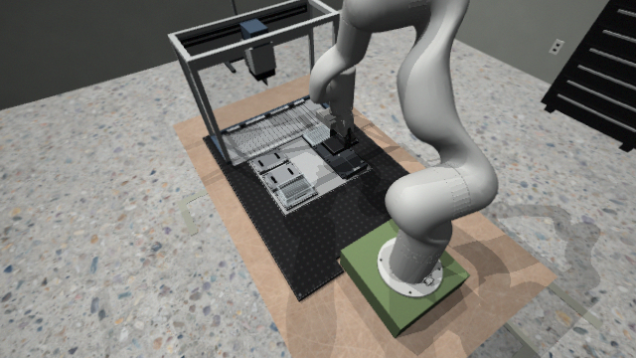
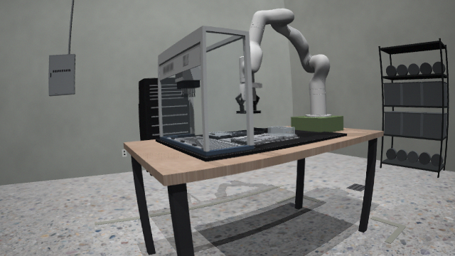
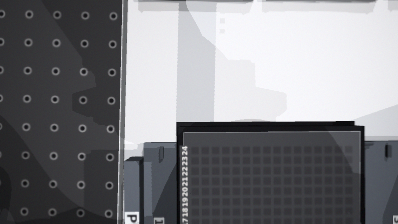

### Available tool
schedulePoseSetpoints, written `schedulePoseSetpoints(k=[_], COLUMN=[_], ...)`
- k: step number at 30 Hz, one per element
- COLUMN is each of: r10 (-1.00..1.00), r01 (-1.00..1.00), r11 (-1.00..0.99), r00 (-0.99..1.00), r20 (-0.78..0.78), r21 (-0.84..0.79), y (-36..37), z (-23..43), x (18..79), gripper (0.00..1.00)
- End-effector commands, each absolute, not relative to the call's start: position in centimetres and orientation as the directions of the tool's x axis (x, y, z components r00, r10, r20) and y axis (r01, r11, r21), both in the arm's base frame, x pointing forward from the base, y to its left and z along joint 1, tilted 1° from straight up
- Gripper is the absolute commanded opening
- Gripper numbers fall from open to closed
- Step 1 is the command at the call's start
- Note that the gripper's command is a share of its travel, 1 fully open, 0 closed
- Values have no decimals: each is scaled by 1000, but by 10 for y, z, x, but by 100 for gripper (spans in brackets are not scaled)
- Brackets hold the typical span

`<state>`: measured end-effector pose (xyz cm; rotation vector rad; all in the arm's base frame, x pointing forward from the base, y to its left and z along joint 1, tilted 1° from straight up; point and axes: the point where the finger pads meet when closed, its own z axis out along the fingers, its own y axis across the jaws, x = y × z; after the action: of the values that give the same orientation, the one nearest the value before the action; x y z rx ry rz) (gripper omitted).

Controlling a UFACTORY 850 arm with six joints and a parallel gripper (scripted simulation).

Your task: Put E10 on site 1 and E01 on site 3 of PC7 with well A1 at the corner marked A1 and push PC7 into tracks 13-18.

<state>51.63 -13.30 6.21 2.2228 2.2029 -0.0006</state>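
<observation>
My gripper (image 1: 342, 138) is shut on a dark 384-well plate, E10 (image 1: 334, 145). It holds the plate in the air over the near end of the plate carrier PC7 at the right of the apron. In the wrist view the plate (image 3: 272, 175) fills the lower right, with column numbers up to 24 along its left edge and grey carrier parts showing beneath it. The nest row lies on the left part of the white apron (image 1: 318, 169), in front of the rails. A clear plate (image 1: 296, 191) sits in its nearest nest; the other two nests look empty.
The loading rails (image 1: 278, 130) lie under the instrument's frame (image 1: 248, 45). Another clear plate (image 1: 316, 134) lies at the rails' right end, close to my gripper. A black perforated mat (image 3: 60, 110) surrounds the apron. The frame's post (image 2: 249, 89) stands near my gripper (image 2: 247, 108).
</observation>
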Motion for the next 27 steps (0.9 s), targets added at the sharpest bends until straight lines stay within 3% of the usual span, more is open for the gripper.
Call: schedulePoseSetpoints(k=[1,27], r10=[1000,1000], r01=[1000,1000], r11=[-9,-9], r00=[9,9], r20=[-8,-8], r21=[11,11], y=[-148,-157], z=[63,61], x=[505,498], gripper=[0,0])
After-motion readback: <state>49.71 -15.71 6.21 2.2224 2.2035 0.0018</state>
